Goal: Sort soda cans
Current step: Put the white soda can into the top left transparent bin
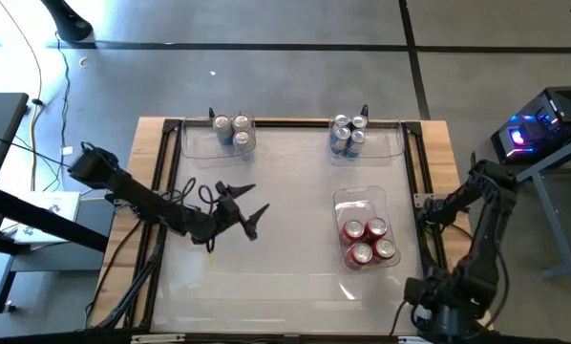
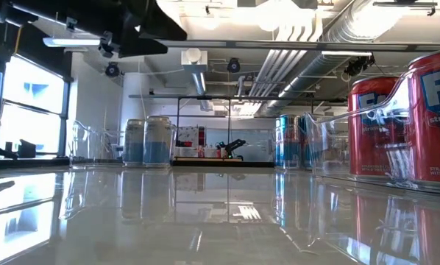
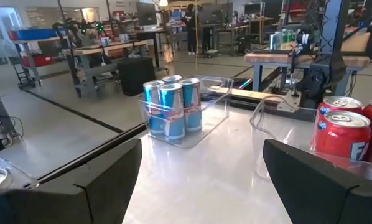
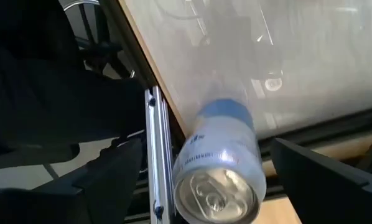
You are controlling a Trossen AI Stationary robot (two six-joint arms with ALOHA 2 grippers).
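Observation:
Three clear bins on the white table hold soda cans: silver-grey cans [image 1: 233, 132] at the far left, blue cans [image 1: 348, 136] at the far right, red cans [image 1: 367, 241] at the near right. My left gripper [image 1: 257, 208] hangs open over the table's left half, pointing level toward the blue cans [image 3: 172, 109] and red cans [image 3: 344, 127]. My right gripper [image 1: 429, 208] points down at the table's right edge, open. Its fingers stand on either side of a silver-and-blue can [image 4: 220, 168], seen top-on. The can's foot is blurred.
A black rail [image 4: 153, 155] and a wooden border run along the table's right edge, under my right gripper. The table's middle [image 1: 295, 191] is bare white surface. In the low view the red cans [image 2: 396, 125] stand close by on the right.

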